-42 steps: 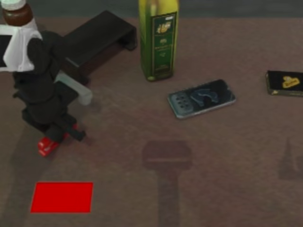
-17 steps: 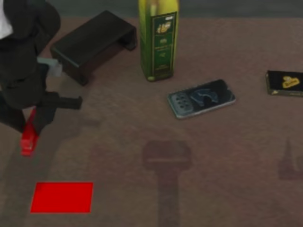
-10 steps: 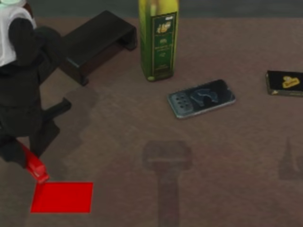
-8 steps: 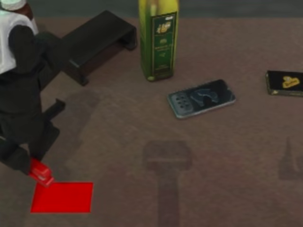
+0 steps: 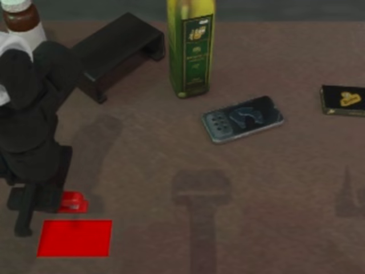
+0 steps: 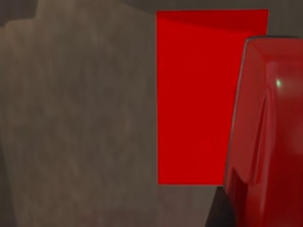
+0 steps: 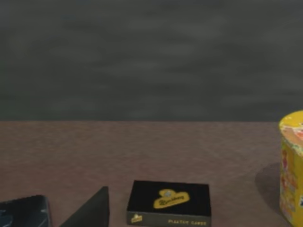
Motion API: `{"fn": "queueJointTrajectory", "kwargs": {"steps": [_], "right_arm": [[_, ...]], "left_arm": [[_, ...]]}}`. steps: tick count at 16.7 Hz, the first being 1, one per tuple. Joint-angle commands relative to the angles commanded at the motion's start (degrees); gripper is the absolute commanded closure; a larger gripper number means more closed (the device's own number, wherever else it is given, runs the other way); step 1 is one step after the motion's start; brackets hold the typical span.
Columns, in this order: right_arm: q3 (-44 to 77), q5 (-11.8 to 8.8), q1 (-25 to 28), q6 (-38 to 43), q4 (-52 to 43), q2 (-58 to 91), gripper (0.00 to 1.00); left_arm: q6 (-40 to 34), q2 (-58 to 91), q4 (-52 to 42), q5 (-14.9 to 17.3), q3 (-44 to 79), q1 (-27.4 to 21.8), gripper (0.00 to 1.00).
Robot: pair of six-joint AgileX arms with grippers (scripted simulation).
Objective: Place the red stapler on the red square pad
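The step in hand looks like the carry: the stapler is held over the table just at the pad's 12 o'clock edge, not yet above it. The left gripper hangs at the table's 8 o'clock, its black body covering most of the stapler from above, so only the stapler's right end shows red. Its fingers appear clenched on the stapler, though the top view hides the contact itself. In the left wrist view the stapler fills one side, close to the lens, with the pad lying flat on the table beyond it.

The next move, as I judge it, calls for a short shift toward 6 o'clock to bring the stapler over the pad's middle, then a descent and a release.

Further right stand a black stand at 11 o'clock, a bottle at 12, a phone near the centre and a black box at 3. The right arm is out of the top view, parked; its wrist camera looks at that box.
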State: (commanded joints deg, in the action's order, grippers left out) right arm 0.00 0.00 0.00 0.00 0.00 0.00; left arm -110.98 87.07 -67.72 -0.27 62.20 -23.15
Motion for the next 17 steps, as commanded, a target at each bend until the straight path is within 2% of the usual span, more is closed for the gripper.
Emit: {"fn": "queueJointTrajectory", "kwargs": {"steps": [3, 9, 17], "right_arm": [[0.0, 0.0, 0.0, 0.0, 0.0, 0.0, 0.00], [0.0, 0.0, 0.0, 0.0, 0.0, 0.0, 0.00], [0.0, 0.0, 0.0, 0.0, 0.0, 0.0, 0.00]], "left_arm": [[-2.9, -1.0, 1.2, 0.6, -0.5, -0.3, 1.00], [-2.6, -0.5, 2.0, 0.5, -0.9, 0.0, 1.00], [-2.4, 6.0, 21.6, 0.6, -13.4, 0.1, 1.00]]}}
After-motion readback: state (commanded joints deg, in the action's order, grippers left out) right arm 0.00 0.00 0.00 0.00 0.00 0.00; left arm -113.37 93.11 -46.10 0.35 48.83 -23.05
